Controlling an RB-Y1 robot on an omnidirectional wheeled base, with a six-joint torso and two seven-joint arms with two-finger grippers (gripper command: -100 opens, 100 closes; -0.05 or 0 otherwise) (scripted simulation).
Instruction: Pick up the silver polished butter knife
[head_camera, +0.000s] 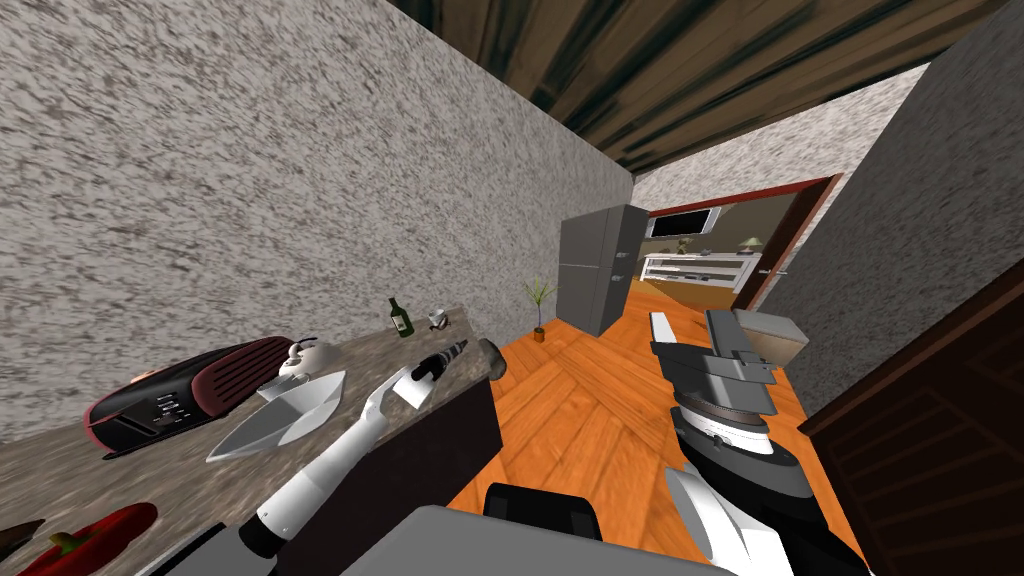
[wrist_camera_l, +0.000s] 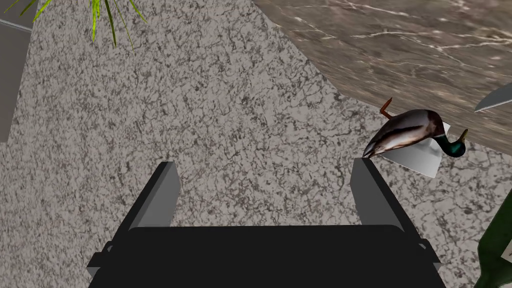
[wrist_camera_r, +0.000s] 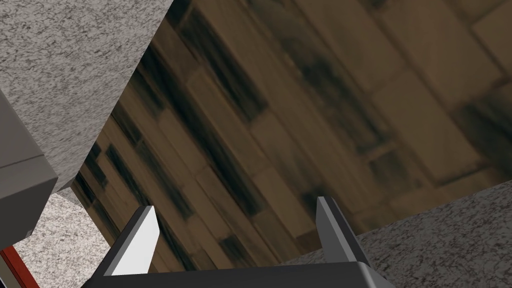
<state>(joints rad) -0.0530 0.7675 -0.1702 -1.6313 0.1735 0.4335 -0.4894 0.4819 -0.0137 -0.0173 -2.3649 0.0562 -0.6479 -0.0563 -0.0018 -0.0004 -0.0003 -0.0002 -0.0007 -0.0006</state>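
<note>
Lower left in the head view, the bench top is brown marbling with pale veins. On it I see a glossy silver-grey knife, a ribbed dark red and black appliance and, in the bottom left corner, a bright red pepper. The bottle is dark green. The wall is speckled grey and the floor is orange planks. Beside my left pincer, the duck has a green head and a brown-and-white body.
</note>
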